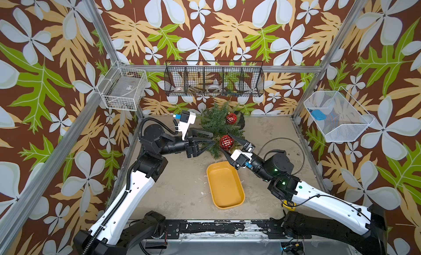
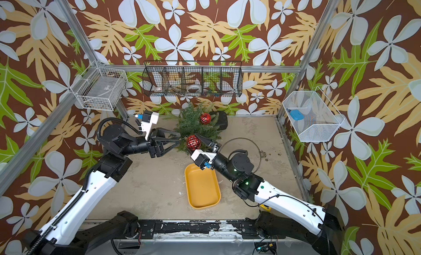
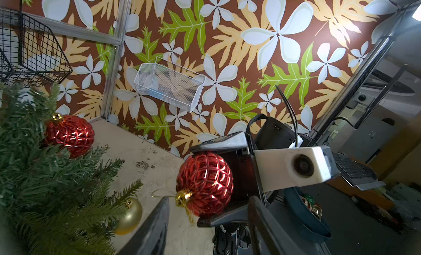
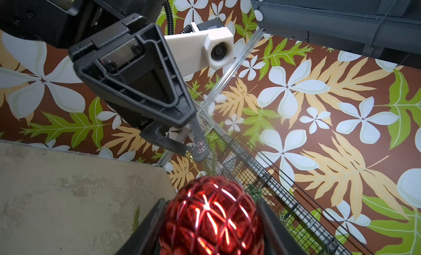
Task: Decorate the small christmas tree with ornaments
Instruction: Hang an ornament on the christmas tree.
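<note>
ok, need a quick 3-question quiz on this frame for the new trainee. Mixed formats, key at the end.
1. True or false: the yellow tray holds an ornament.
2. Which end effector grips a red ornament? A left; B right; C neither.
3. How many ornaments hang on the small christmas tree?

Key:
1. False. Nothing lies in the tray.
2. B. The right end effector is shut on the held red ornament.
3. Two: the hung red ornament and the gold ornament, which shows clearly only in the left wrist view.
</note>
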